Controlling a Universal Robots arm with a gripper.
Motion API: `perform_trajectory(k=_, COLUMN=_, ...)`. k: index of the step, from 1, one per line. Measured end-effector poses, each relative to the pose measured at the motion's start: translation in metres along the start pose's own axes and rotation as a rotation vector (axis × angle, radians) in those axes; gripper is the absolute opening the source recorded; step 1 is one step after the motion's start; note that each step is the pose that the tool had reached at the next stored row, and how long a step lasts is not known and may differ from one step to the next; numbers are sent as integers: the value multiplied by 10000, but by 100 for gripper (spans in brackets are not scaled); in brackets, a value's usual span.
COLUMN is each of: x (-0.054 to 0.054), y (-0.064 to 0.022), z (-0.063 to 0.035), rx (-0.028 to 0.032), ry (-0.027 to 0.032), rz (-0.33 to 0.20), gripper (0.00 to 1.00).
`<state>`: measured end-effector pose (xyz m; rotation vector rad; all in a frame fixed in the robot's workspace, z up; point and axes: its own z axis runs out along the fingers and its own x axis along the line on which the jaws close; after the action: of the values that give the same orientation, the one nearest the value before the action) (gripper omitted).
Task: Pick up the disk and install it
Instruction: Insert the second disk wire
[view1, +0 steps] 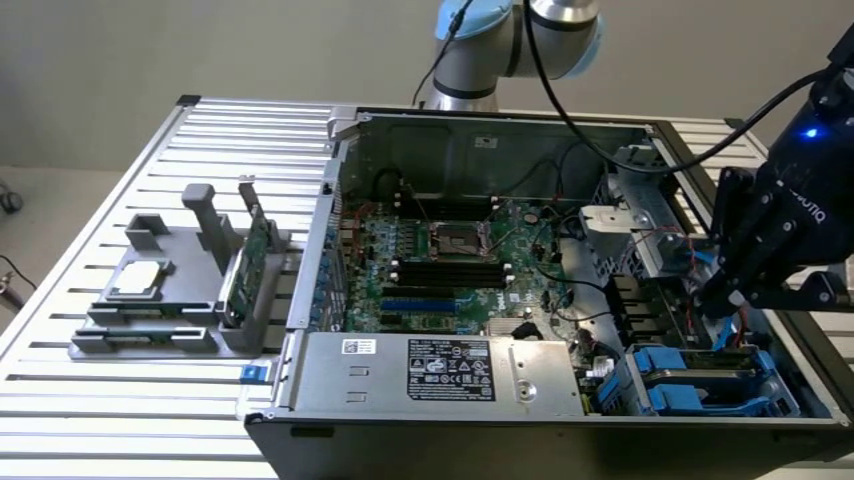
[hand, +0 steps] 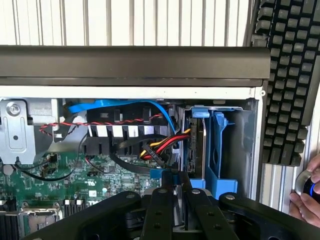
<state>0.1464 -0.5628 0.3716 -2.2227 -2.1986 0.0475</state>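
- Showing the disk (hand: 160, 174) edge-on between the two fingers of the pincer (hand: 175, 192), inside the open computer case (view1: 481, 125) at its drive-bay end.
- Disk position: just beside a blue carrier (hand: 217, 150) that stands upright in the bay, and near the bundle of red, yellow and black cables (hand: 160, 145). It is to the side of the green board (hand: 75, 175).
- Disk appearance: in the wrist view it is a thin silvery slab seen from its narrow edge, with blue plastic at the end that sticks out past the fingers. Its flat faces and label are hidden by the fingers.
- Pincer: the black fingers (hand: 159, 210) stand close together, parted only by the thickness of the slab, and grip it from both sides.
- In the exterior view the pincer (view1: 727, 295) hangs over the case's end on the exterior view's right, above the bay with blue carriers (view1: 681, 385).
- Case interior: motherboard (view1: 441, 260) in the middle, and a silver power supply (view1: 441, 365) along the near wall.
- Worktop (view1: 134, 420): slatted metal, carrying the case and, well apart on the exterior view's left, a grey fixture (view1: 147, 335).
- Fixture contents: a square silver chip (view1: 140, 280) lying flat and a green card (view1: 247, 270) standing on edge.
- Periphery, wrist view: a black keyboard (hand: 290, 75) beyond the case wall and a person's hand (hand: 307, 197) on a round object.
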Motion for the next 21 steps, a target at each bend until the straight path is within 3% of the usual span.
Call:
perform_trajectory(k=6, x=-66, y=4, z=92, rx=2, ry=2, rz=0, gripper=16)
perform_trajectory(k=14, x=-154, y=9, z=220, rx=3, ry=69, rz=-3, gripper=16)
perform_trajectory(k=16, x=-165, y=10, z=242, rx=4, ry=134, rz=-5, gripper=16)
perform_trajectory(k=18, x=-178, y=13, z=260, rx=5, ry=241, rz=-7, gripper=16)
perform_trajectory(k=21, x=-213, y=21, z=272, rx=8, ry=462, rz=-14, gripper=16)
